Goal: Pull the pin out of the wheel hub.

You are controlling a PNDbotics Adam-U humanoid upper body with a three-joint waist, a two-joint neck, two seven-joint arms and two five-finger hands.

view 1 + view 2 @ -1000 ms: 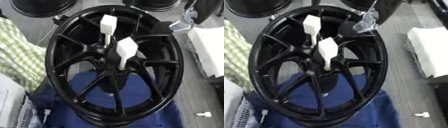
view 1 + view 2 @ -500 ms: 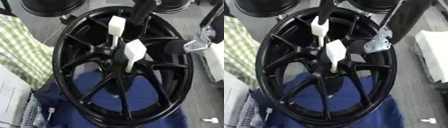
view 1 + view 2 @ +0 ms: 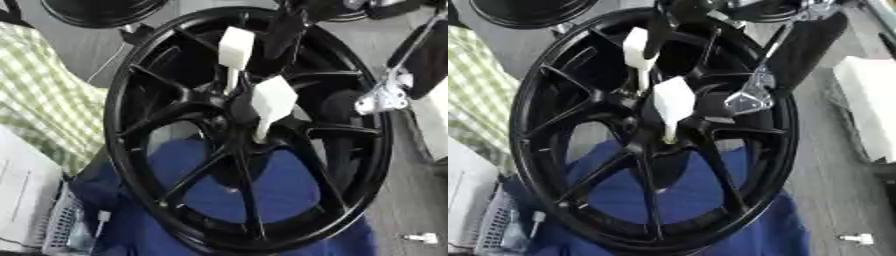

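A black spoked wheel hub (image 3: 115, 125) lies on a blue cloth (image 3: 289, 195). Two white pins with blocky heads stand in its centre: an upper pin (image 3: 234, 46) and a lower pin (image 3: 273, 100) that leans right. My right arm comes in from the upper right, and its silver joint (image 3: 381, 100) hangs over the hub's right rim. My right hand (image 3: 287, 31) is dark against the spokes, just right of the upper pin's head. Whether it touches the pin is unclear. My left hand does not show.
A green checked cloth (image 3: 44, 85) lies left of the hub. A second black wheel (image 3: 96, 10) sits at the top left. A white box (image 3: 868, 105) stands at the right. A white basket (image 3: 61, 225) is at the lower left. A small white piece (image 3: 424, 237) lies on the floor at the lower right.
My right arm still comes in from the upper right, and the hand has moved down a little beside the upper pin. Both pins stay in place. The camera shifted slightly.
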